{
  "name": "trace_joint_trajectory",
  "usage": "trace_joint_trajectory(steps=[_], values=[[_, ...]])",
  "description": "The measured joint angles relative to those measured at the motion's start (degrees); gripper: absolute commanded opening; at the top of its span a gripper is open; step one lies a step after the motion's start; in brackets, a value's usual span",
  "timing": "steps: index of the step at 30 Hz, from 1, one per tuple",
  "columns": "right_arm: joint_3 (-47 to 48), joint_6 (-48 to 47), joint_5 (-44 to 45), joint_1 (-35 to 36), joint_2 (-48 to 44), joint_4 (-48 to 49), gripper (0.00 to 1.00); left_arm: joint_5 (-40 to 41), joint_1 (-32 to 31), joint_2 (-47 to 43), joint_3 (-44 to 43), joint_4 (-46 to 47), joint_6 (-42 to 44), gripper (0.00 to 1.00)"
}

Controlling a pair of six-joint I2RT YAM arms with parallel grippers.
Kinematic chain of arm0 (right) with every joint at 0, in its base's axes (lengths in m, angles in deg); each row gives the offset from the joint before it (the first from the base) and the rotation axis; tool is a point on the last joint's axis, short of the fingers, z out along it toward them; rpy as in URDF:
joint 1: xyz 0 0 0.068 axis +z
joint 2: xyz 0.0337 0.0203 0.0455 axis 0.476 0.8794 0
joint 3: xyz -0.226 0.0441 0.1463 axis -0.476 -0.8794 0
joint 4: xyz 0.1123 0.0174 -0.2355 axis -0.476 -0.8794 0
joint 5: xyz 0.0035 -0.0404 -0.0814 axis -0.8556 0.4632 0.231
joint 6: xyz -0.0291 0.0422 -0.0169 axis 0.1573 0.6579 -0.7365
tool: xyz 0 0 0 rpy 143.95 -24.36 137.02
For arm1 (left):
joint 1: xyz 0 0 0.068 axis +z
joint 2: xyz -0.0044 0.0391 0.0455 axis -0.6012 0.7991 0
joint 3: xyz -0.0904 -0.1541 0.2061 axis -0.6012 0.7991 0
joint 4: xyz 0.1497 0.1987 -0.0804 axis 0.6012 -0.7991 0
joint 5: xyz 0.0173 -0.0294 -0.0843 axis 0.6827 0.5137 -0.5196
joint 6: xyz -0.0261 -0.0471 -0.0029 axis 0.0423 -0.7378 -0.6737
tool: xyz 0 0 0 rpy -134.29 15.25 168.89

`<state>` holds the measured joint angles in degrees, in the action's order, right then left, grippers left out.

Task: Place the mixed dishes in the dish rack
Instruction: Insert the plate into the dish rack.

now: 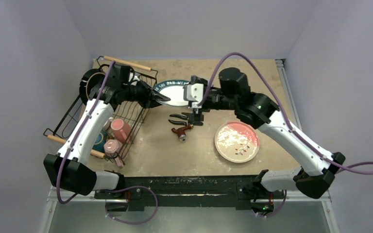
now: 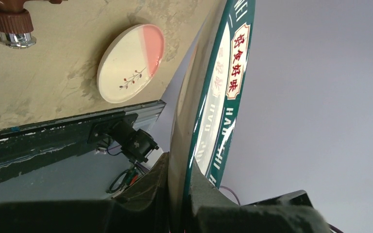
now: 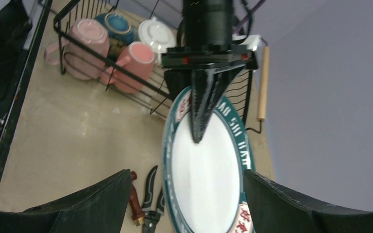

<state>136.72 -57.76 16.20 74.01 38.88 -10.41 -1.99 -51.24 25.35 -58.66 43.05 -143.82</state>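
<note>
My left gripper (image 1: 161, 98) is shut on the rim of the teal-patterned plate (image 1: 174, 93) and holds it on edge above the table, right of the dish rack (image 1: 73, 109). In the left wrist view the fingers (image 2: 150, 187) pinch the plate's rim (image 2: 223, 97). My right gripper (image 3: 187, 206) is open, its jaws wide on either side of the plate (image 3: 204, 170) without touching it; it sits at the plate's right edge (image 1: 193, 99). Two pink mugs (image 1: 120, 129) (image 1: 112, 146) lie in the rack. A cream and pink plate (image 1: 237, 141) lies flat at the right.
Black and red hand tools (image 1: 182, 125) lie on the table below the held plate. In the right wrist view the rack (image 3: 85, 58) holds pink mugs (image 3: 136, 60), a teal bowl (image 3: 119, 23) and a white piece (image 3: 158, 34); its wooden handle (image 3: 262, 82) is at the far end.
</note>
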Motion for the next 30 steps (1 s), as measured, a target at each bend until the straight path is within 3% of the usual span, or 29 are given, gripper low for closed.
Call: trace_joint_trajectory(steps=[4,8,11,12,13,16,19,22,26,30], values=[[0.0,-4.7,1.1,3.2,4.4,-3.4,0.7,0.3,0.0,-0.6,0.0,-0.1,-0.6,0.0],[0.0,-7.3,3.8,5.0,6.0,-4.3,0.43,0.4,0.0,-1.5,0.0,-0.1,-0.8,0.0],[0.0,-8.0,7.9,5.8,6.2,-3.6,0.15,0.3,0.0,-2.0,0.0,0.0,-0.6,0.0],[-0.1,-8.0,9.1,5.9,6.2,-3.1,0.03,0.3,0.0,-2.1,0.0,0.0,-0.4,0.08],[-0.1,-7.9,9.7,6.0,6.3,-2.9,0.0,0.4,0.0,-2.1,-0.1,0.0,-0.3,0.18],[-0.1,-8.3,10.6,6.6,6.8,-2.5,0.0,1.1,0.3,-2.2,-0.7,0.5,1.1,0.47],[-0.3,-6.7,12.1,6.6,7.8,-1.7,0.0,-0.5,0.5,-3.1,-0.7,1.7,3.0,0.6],[-0.2,-5.6,12.0,6.0,9.1,-2.4,0.0,-1.8,1.8,-5.2,-1.4,1.2,9.8,0.65],[2.4,-4.6,7.6,4.4,11.6,-7.8,0.0,3.3,3.3,-7.8,-6.1,-4.2,27.2,0.65],[4.1,-3.4,-2.3,0.6,11.9,-13.0,0.0,7.6,3.3,-21.3,2.8,1.3,48.5,0.63]])
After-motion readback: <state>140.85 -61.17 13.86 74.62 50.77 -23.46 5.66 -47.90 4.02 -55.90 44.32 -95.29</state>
